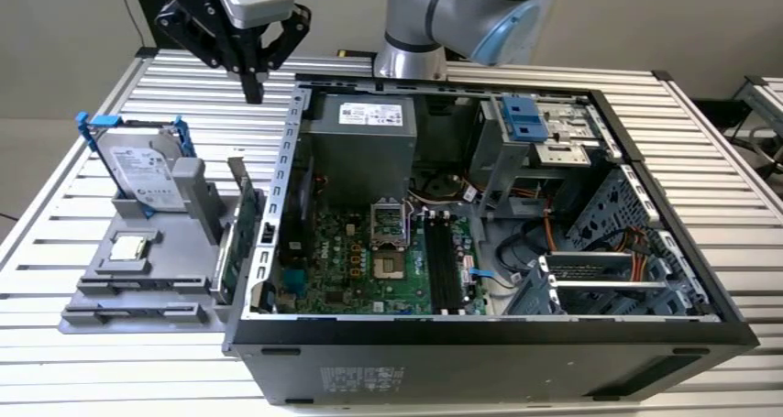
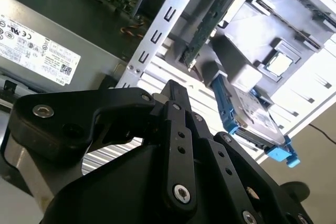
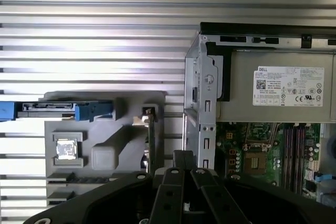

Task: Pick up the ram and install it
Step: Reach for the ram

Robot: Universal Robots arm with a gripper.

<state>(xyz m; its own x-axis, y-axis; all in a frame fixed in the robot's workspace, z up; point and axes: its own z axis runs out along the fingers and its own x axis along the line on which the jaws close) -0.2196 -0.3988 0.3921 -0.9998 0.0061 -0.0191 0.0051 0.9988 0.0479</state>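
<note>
My gripper point(image 1: 253, 92) hangs above the table behind the grey parts holder point(image 1: 135, 289), just outside the case's back corner on the exterior view's left. Its black fingers point(image 3: 184, 158) are pressed together with nothing between them. The ram point(image 1: 222, 257) appears as a thin stick standing on edge in the holder, well in front of and below the gripper. It stands beside a wider green card point(image 1: 249, 224) with a metal bracket. The black memory slots point(image 1: 443, 263) lie on the motherboard inside the open case; the first wrist view shows the slots point(image 3: 294, 150) too.
The open computer case point(image 1: 490, 330) lies on its side on the slatted metal table point(image 1: 73, 179). A power supply point(image 1: 361, 142) sits at its back. The holder also carries a hard drive in a blue frame point(image 1: 137, 170) and a processor chip point(image 1: 128, 248).
</note>
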